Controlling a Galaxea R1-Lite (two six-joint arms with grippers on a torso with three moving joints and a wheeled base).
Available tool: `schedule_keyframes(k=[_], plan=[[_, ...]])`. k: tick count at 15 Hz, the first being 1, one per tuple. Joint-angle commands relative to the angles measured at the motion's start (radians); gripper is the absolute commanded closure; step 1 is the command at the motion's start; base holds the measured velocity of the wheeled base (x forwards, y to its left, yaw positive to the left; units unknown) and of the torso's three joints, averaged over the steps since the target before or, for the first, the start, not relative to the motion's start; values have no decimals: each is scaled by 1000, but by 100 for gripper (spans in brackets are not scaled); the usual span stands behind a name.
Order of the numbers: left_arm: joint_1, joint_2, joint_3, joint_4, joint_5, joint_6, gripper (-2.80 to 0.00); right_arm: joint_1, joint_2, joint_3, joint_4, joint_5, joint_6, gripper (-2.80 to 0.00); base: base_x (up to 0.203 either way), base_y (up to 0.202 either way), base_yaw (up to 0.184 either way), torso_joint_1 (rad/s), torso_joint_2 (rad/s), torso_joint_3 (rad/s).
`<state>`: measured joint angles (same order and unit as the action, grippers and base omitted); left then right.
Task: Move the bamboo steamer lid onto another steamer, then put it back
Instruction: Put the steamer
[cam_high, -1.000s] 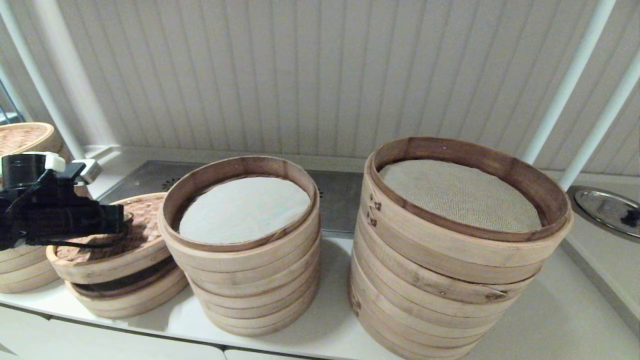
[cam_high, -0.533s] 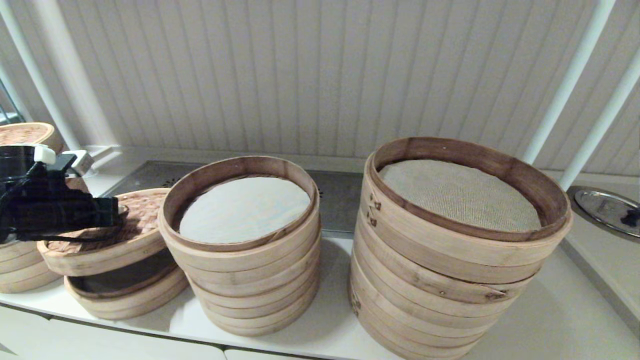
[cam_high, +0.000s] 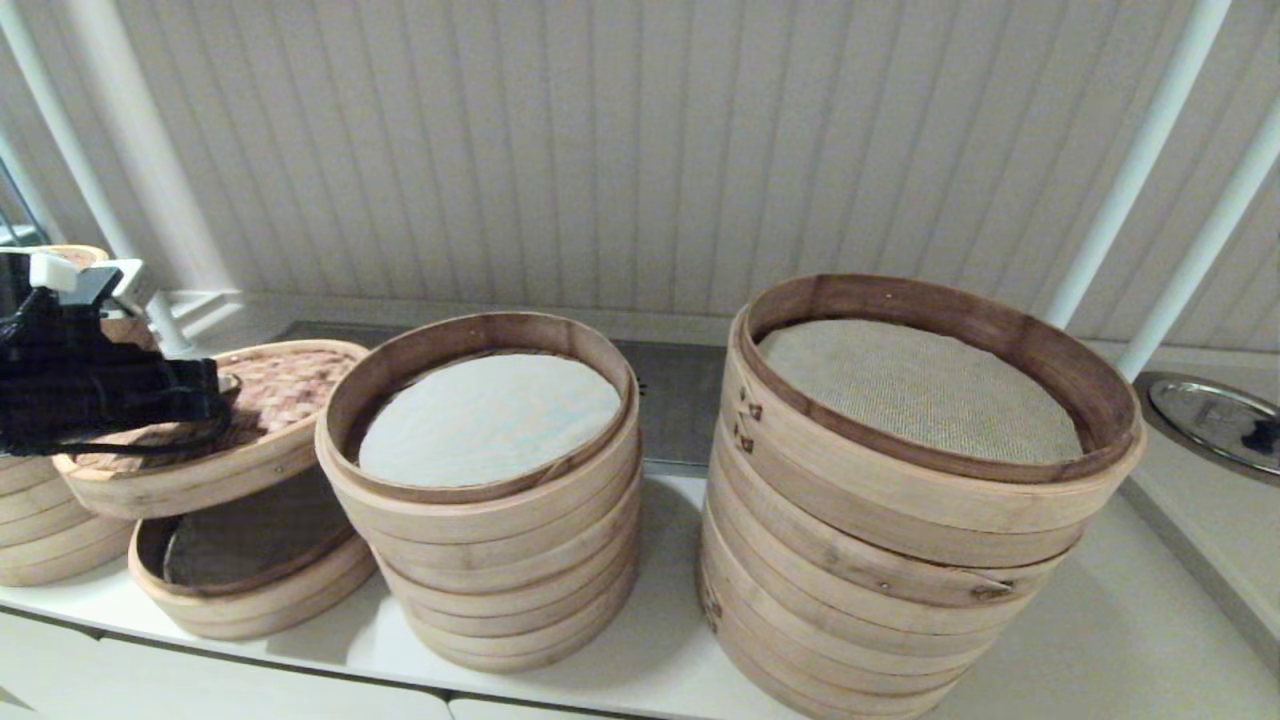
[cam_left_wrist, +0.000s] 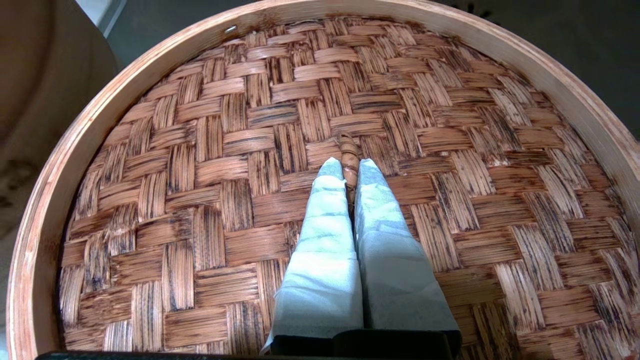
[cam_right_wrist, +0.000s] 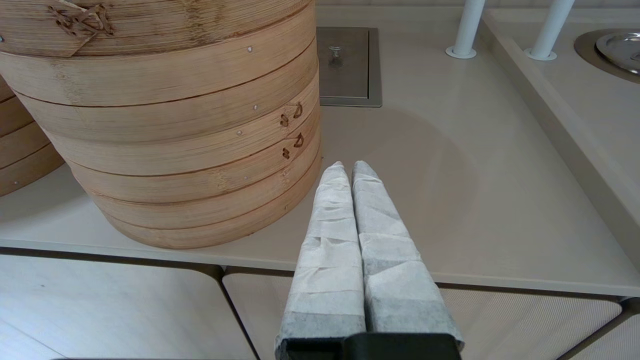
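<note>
The right pincer hangs at the front edge of the bench, its two wrapped fingers pressed together on nothing, near the foot of the tall mesh-lined stack. Left of this stack stands the medium steamer with the white liner. Further left of it, the left pincer is closed on the small loop handle of the bamboo steamer lid. The lid is tilted in the air above the low open steamer.
</note>
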<state>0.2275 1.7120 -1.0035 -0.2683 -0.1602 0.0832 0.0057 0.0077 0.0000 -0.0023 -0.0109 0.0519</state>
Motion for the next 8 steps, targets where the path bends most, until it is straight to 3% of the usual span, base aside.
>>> schedule_keyframes(k=[1, 8], plan=[[4, -23, -7, -2, -1, 0, 0, 0, 0, 2, -1, 0, 0, 0, 0, 0, 0, 0, 0, 0], [4, -63, -53, 18, 1, -51, 0, 0, 0, 2, -1, 0, 0, 0, 0, 0, 0, 0, 0, 0]])
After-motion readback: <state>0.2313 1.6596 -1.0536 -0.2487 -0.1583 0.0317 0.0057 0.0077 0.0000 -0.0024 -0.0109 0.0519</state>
